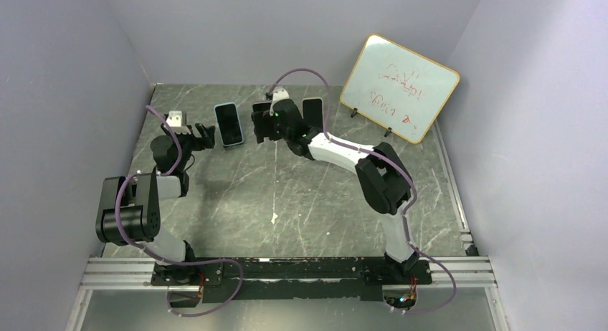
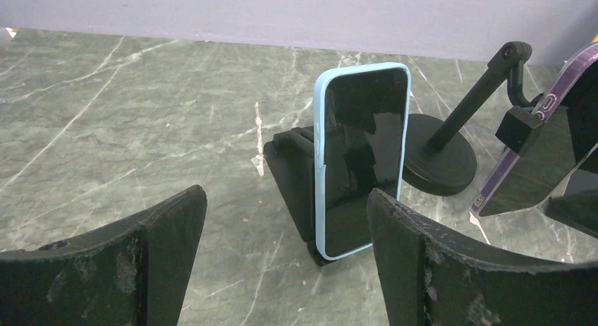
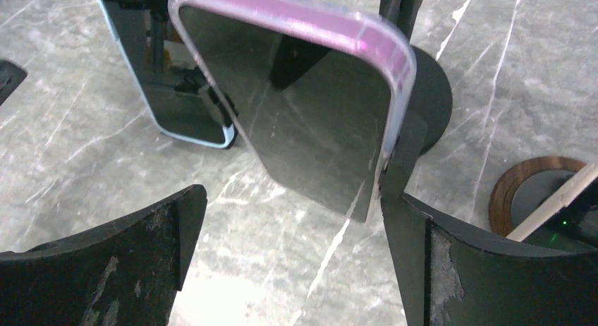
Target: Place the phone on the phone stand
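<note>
A phone in a pink-purple clear case point(image 3: 310, 107) stands tilted against the holder of a black phone stand with a round base point(image 3: 431, 93). My right gripper point(image 3: 293, 199) is open just below it. The right fingertip point(image 3: 398, 178) sits close to the phone's lower corner, and I cannot tell whether they touch. The left wrist view shows this phone point(image 2: 536, 149) at the right, beside the stand's arm and base point(image 2: 441, 153). From above, the right gripper point(image 1: 259, 128) is at the phone point(image 1: 258, 110). My left gripper point(image 2: 285, 199) is open and holds nothing.
A blue-cased phone point(image 2: 363, 157) leans on a black wedge stand point(image 2: 293, 171) in front of the left gripper point(image 1: 208, 135). Another dark phone-like slab point(image 1: 312, 110) stands behind the right arm. A whiteboard point(image 1: 399, 87) is propped at the back right. A brown ring point(image 3: 543, 192) lies at the right.
</note>
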Controlling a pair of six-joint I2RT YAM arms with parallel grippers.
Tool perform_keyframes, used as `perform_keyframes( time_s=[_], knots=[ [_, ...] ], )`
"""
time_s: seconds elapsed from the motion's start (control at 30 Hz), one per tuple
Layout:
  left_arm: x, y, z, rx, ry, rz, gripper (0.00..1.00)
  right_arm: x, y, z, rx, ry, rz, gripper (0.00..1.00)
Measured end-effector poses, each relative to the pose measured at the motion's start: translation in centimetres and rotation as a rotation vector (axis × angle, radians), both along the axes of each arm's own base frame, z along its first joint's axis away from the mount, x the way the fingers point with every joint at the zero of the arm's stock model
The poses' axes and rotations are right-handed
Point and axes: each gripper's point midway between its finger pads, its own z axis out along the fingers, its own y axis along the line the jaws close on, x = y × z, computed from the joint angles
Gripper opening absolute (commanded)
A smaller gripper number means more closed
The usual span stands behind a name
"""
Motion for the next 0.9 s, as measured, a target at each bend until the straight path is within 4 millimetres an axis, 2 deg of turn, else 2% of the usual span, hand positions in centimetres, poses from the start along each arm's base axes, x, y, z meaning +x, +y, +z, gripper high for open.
perform_keyframes(
  time_s=[0.27, 0.43, 0.57, 0.73, 0.9],
  knots=[
    [-0.1, -0.1, -0.3, 0.005, 0.011, -0.002, 0.88, -2.2, -3.3, 0.5, -0.033, 0.015, -0.005, 1.00],
    [-0.2, -0.7, 0.3, 0.009, -0.005, -0.025, 0.88, -2.6, -7.6, 1.5, -0.035, 0.010, -0.065, 1.00],
    [-0.4, -1.7, 1.5, 0.022, -0.039, -0.053, 0.88, -2.6, -11.1, 1.6, -0.036, 0.017, -0.119, 1.00],
    [-0.8, -2.4, 3.4, 0.038, -0.087, -0.070, 0.88, -2.5, -13.7, 0.9, -0.054, 0.045, -0.197, 1.00],
    [-1.3, -3.1, 5.5, 0.048, -0.142, -0.086, 0.88, -4.2, -16.0, 0.1, -0.080, 0.057, -0.248, 1.00]
  ],
)
